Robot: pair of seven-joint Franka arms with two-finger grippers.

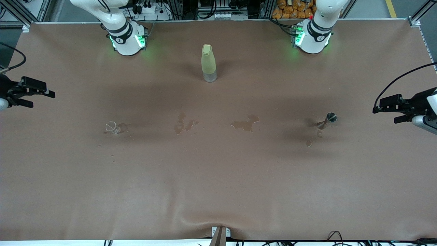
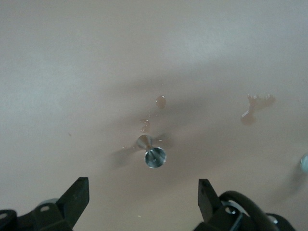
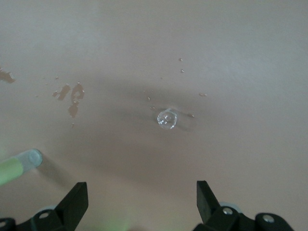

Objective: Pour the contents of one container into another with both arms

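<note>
Here both claws hang open and empty at the table's ends, left claw (image 1: pixel 384 111) over the table edge nearest the metal jigger (image 1: pixel 330 118), right claw (image 1: pixel 41 95) at the end by the glass cup (image 1: pixel 112 127), each container apparently set within one arm's reach.

No readable text, labels, brands or numbers anywhere: none on the bottle (image 1: pixel 208 62), the metal jigger (image 1: pixel 328 119) or the surface (image 1: pixel 218 177).

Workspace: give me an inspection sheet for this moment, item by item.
Surface: brown table cover, wet patches mid-table.
Job's things: metal jigger upright toward the left arm's end; clear glass cup toward the right arm's end; green bottle upright, capped, farther from the front camera.
Clutter: nothing seen.
Grippers: left gripper and right gripper open, moving at the table's ends.
Cables: black cable on the left arm.
Surroundings: orange packets past the table's edge.
</note>
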